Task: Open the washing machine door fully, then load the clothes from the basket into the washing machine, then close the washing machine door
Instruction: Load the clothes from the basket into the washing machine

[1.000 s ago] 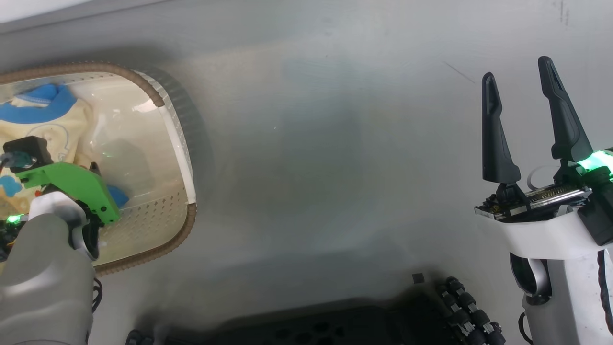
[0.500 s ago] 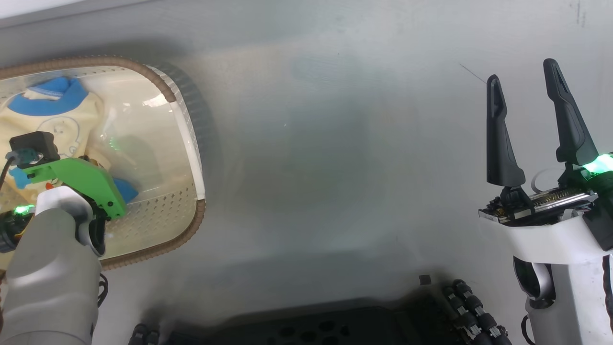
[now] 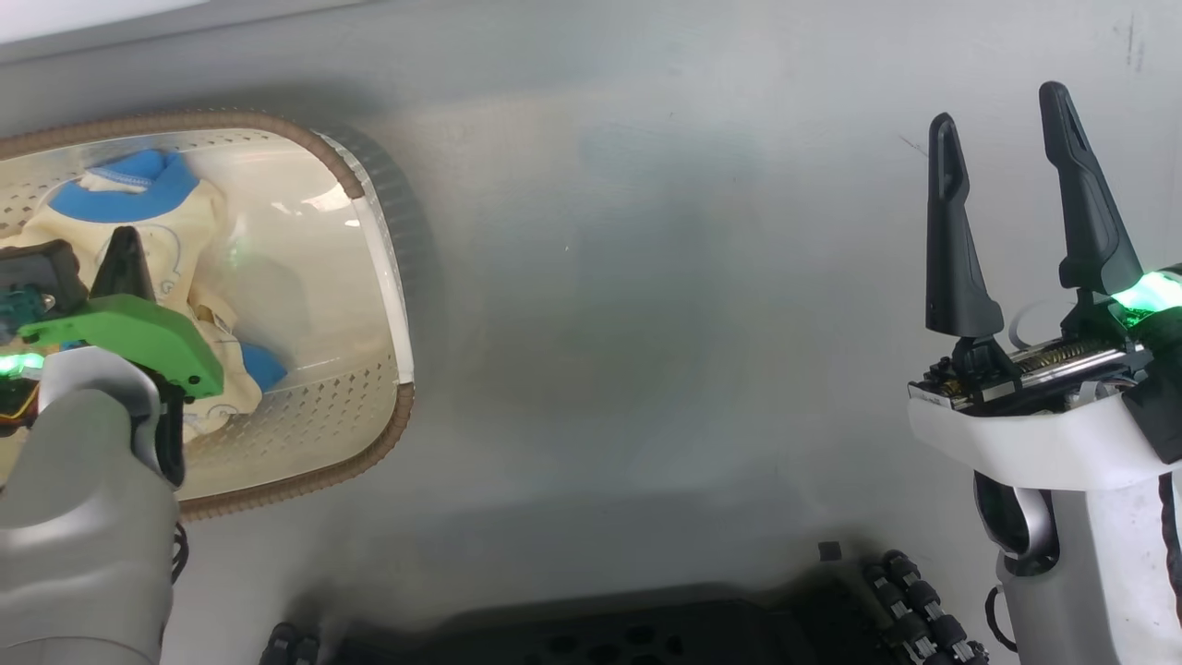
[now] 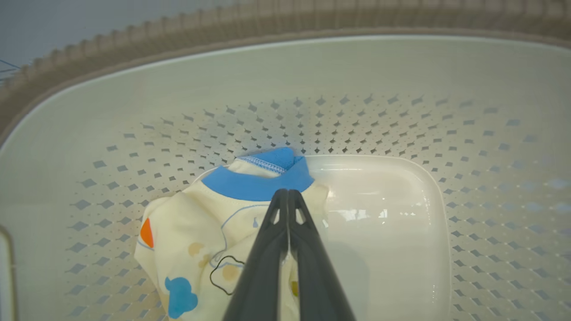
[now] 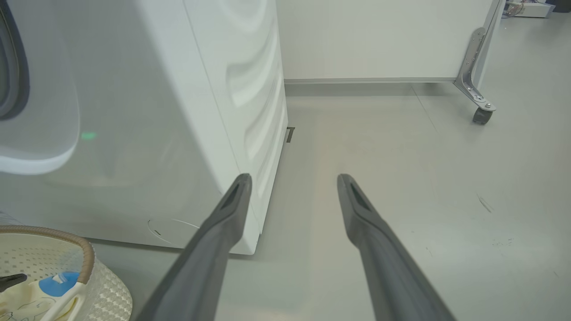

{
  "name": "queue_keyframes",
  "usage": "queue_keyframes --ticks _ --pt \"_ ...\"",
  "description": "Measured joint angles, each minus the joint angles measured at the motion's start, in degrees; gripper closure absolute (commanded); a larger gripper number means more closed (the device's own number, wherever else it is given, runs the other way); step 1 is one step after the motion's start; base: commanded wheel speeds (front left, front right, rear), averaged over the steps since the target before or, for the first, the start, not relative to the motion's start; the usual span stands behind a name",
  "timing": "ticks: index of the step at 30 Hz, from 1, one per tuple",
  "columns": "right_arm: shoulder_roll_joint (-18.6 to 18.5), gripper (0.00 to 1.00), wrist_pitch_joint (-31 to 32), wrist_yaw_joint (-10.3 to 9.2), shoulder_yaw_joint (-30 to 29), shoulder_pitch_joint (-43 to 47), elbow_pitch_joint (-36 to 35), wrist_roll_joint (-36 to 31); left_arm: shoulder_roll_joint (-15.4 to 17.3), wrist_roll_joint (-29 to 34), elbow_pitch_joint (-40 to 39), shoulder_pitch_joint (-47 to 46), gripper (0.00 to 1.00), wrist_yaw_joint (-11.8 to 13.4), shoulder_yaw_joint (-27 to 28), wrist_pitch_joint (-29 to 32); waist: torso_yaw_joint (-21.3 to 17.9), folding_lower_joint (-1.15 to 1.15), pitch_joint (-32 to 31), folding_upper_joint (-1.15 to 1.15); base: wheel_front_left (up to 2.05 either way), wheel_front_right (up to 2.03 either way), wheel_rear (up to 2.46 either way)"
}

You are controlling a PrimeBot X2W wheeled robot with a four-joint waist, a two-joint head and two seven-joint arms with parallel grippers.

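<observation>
Cream-yellow soft cotton garment with blue collar, cuffs and small cartoon prints, the clothes [image 4: 192, 223]: lying bunched on the bottom of the small cream plastic basket [image 4: 401, 111] with perforated walls and a brown woven-look rim, up against one wall

Left gripper [image 4: 287, 196], two long dark fingers: you are holding them shut on nothing above the garment, and the cloth is lying loose below the tips, so the grip is not yet taken

Right gripper [image 3: 997, 106]: its fingers are standing wide apart and carrying nothing, hovering over the bare grey floor [image 3: 646, 277], well apart from the basket

Big white front-loading washing machine [image 5: 156, 111]: standing near the basket in the right wrist view; its porthole is barely showing at the edge, so you cannot tell how far the washing machine door is open

Step in hand: you are loading, taking the garment out of the basket

Next move: you are likely needing to open the left fingers, then reach down for the garment; a thin pinch on soft cotton may be slipping
</observation>
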Motion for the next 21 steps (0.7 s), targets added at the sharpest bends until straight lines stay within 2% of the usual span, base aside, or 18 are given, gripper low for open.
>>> queue_keyframes --ticks 12,16,21 --pt "0.8 0.0 0.0 -0.03 -1.63 -0.67 2.07 0.98 -1.92 2.93 -7.45 0.4 1.0 -0.47 -2.01 -0.75 0.95 0.0 -2.63 0.0 0.0 0.0 0.0" --pt "0.85 0.0 0.0 -0.04 -2.57 -0.9 2.79 0.99 -2.69 4.53 -16.02 1.46 1.0 0.11 -2.11 -0.53 1.61 0.0 -4.39 0.0 0.0 0.0 0.0" --pt "0.9 0.0 0.0 -0.04 -3.03 -0.91 3.66 0.99 -3.77 5.41 -22.58 3.94 1.0 0.62 -1.94 -0.53 2.25 0.0 -6.56 0.0 0.0 0.0 0.0"
